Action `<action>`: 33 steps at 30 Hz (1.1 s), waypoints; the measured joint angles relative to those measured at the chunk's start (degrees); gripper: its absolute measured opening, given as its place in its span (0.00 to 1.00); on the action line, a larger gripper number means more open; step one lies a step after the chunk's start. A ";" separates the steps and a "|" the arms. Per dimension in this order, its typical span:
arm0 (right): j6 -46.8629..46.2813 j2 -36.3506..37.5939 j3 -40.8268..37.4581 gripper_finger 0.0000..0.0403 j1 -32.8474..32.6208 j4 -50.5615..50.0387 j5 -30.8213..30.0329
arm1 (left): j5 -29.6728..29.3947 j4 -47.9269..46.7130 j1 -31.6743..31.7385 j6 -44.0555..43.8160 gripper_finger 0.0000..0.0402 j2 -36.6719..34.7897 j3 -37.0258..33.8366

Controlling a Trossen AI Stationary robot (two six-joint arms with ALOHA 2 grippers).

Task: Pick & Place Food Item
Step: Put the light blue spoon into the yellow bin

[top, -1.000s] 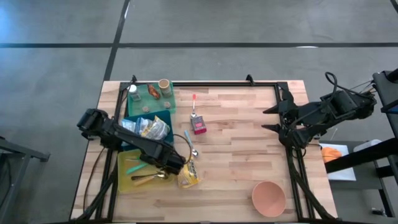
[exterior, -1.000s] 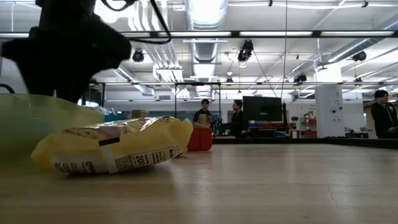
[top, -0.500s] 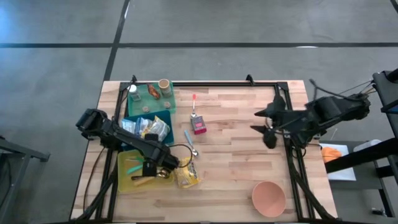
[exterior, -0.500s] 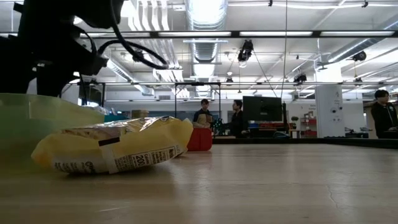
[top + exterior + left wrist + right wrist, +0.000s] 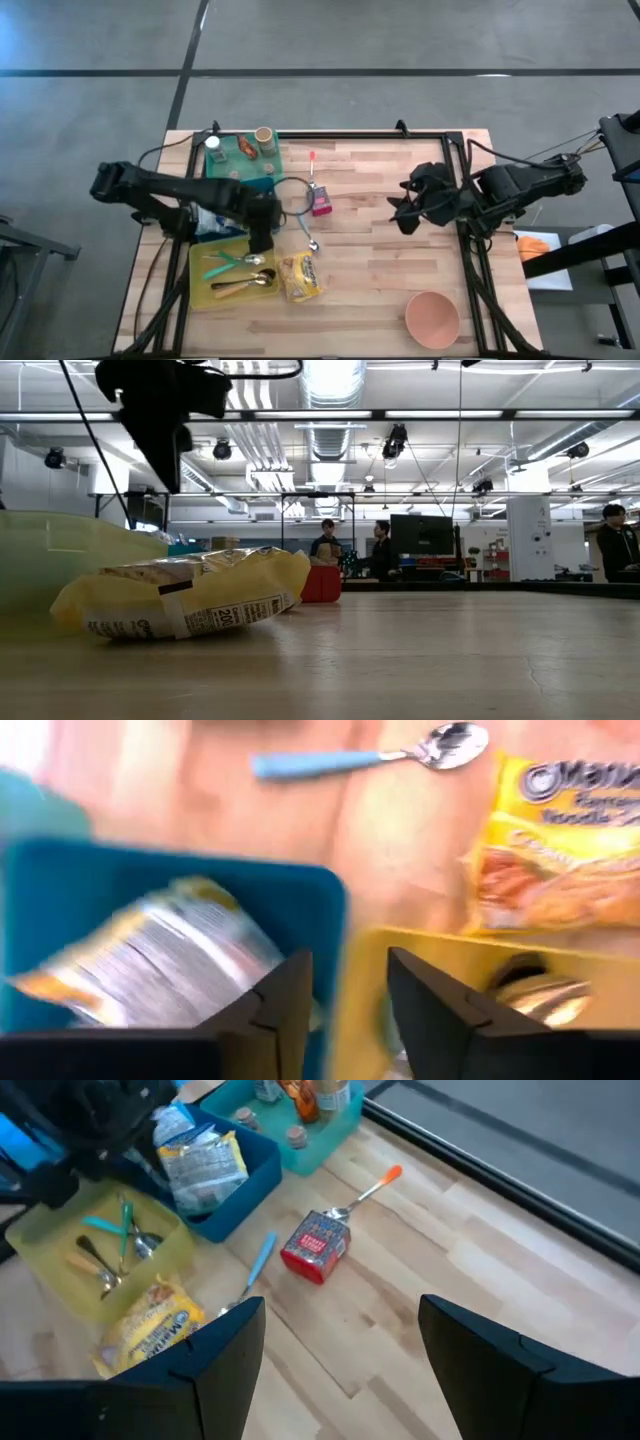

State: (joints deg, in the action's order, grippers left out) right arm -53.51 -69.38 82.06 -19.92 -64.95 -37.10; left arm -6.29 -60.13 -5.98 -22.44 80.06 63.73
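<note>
Lying untouched beside yellow tray (image 5: pixel 200 288): noodle packet (image 5: pixel 300 278); hovering empty above, jaws parted: left gripper (image 5: pixel 345 988); waiting farther off, spread wide: right gripper (image 5: pixel 408 205); step judged approach, next requiring descending and clamping.

pale planked wood table (image 5: pixel 380 200), matt. glossy crinkled noodle packet (image 5: pixel 300 278), lower centre. shiny metal spoon (image 5: pixel 445 745). yellow tray (image 5: pixel 200 262) and blue bin (image 5: pixel 255 1165), probably smooth plastic.

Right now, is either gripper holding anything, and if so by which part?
Nothing is held. The left gripper hangs empty above the blue bin and yellow tray; the right gripper stands open over bare table.
</note>
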 joint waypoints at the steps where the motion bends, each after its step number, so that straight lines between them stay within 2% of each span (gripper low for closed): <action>1: 0.95 0.00 0.00 0.65 0.19 0.00 0.02 | 0.00 -0.12 1.10 3.79 0.32 0.47 0.49; 6: 3.93 0.29 0.00 0.65 0.63 -0.24 0.17 | -0.35 0.44 5.50 14.38 0.30 5.07 4.29; 11: 3.97 0.76 0.00 0.65 0.59 -0.52 0.18 | -0.46 1.20 5.97 27.69 0.32 12.60 7.38; 17: 2.39 0.89 0.00 0.65 0.62 -0.66 1.55 | -1.62 2.75 6.08 37.81 0.47 20.16 11.50; 21: -0.12 1.03 0.00 0.65 0.61 -0.59 1.09 | -1.86 5.47 5.97 46.29 0.60 21.78 12.62; 24: -1.09 1.03 0.00 0.65 0.81 -0.46 0.65 | -0.87 8.67 6.03 54.85 0.65 21.68 11.30; 27: -1.68 1.03 0.00 0.65 0.85 -0.44 0.43 | 0.93 10.98 6.17 59.93 0.65 21.74 9.68; 30: -3.13 1.03 0.00 0.65 0.85 -0.44 -0.43 | 3.88 14.20 6.47 64.06 0.61 21.70 7.60; 33: -3.95 1.03 0.00 0.65 0.85 -0.41 -0.48 | 4.20 16.67 6.56 66.22 0.56 21.72 5.83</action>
State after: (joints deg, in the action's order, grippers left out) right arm -57.46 -68.36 82.06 -19.07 -65.36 -37.58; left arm -2.09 -43.46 0.58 43.78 101.78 69.56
